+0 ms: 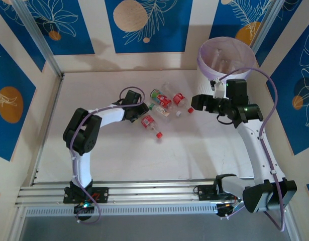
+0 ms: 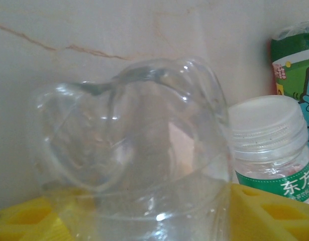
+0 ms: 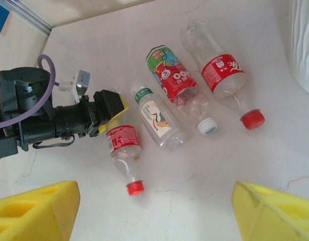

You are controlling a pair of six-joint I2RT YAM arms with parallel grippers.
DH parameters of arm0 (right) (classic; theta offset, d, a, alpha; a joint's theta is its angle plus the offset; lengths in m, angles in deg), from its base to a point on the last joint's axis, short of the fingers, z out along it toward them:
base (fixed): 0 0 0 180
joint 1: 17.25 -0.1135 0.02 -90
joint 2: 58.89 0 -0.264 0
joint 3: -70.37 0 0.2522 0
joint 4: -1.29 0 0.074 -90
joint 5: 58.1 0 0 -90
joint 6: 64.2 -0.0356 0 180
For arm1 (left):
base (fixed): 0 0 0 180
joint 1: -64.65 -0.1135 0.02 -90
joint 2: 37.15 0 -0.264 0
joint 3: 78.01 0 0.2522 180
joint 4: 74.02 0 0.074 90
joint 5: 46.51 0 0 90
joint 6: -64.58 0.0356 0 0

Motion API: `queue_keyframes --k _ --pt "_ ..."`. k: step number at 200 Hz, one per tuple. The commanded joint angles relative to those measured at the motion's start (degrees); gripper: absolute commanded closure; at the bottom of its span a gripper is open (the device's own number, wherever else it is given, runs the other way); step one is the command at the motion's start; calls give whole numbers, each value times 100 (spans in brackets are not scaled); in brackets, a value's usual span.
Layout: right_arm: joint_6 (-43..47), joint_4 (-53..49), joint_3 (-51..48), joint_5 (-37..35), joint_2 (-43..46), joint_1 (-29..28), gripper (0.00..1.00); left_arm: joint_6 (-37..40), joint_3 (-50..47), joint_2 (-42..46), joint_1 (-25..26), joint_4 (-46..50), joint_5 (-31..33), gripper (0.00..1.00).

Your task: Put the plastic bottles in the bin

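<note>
left pincer [image 3: 115, 106]: your jaws straddle the base of the red-labelled bottle [image 3: 123, 143], with a pad [image 2: 265, 211] on each side. Can't tell whether it's clamped or just bracketing.
why the base: probably the wide end gives the pads more wall than the neck.
bottle: lies flat on the surface [image 1: 184, 150], just beside the white-labelled bottle [image 3: 157, 118].
right pincer [image 1: 198, 103]: spread wide and empty. You likely have it parked near the bin [image 1: 200, 63] to leave the left arm room.
bin: upright, far right, well apart from that bottle, so expect a carry.
</note>
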Motion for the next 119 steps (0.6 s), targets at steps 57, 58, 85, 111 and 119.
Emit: queue_keyframes --k 57,58,85,111,119 --pt "-35 -10 -195 222 152 24 21 -115 -166 73 75 -374 -20 52" --pt "-38 -7 -201 227 153 23 21 -115 -169 79 75 -372 -25 52" --pt "-25 -82 -180 261 137 -83 22 -88 -162 306 71 -399 -80 57" --pt "-31 -50 -145 289 -29 -439 23 -69 -199 556 73 -490 -206 63" --pt "-42 -15 -132 328 -112 -590 23 -67 -231 628 75 -537 -263 66"
